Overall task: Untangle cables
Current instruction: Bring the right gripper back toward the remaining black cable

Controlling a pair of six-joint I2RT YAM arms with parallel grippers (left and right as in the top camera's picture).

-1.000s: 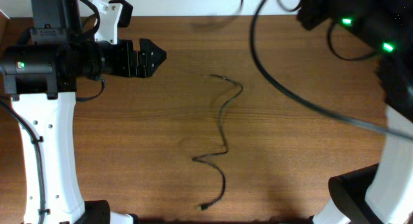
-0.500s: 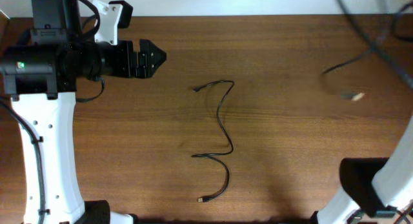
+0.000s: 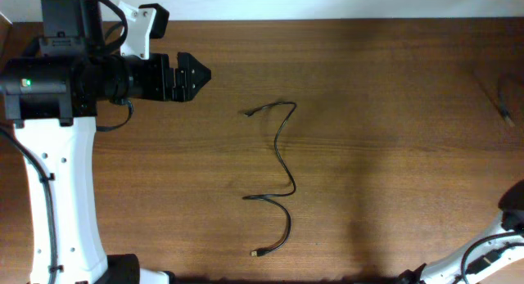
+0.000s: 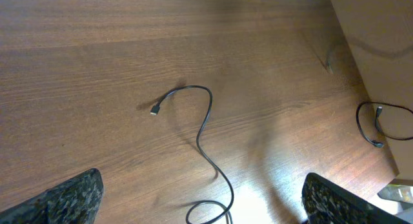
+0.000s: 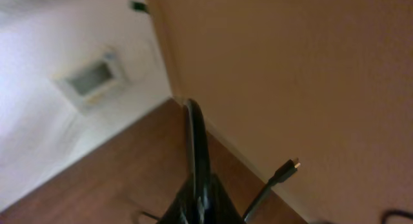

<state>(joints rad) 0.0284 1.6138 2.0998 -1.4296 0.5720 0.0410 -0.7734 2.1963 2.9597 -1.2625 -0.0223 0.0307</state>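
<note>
A thin, glossy black cable is laid in a loose S-curve mid-worktop on brown woodgrain. The left gripper is spread wide. The right gripper is seen, blurry, pinched on a second cable.

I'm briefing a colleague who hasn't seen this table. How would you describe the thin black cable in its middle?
On the brown wooden table, look mid-table, right of the open left gripper. The thin black cable winds there in a loose S with a small plug end. Unlike the blurred cord at the right edge, it lies sharp and alone.
</note>
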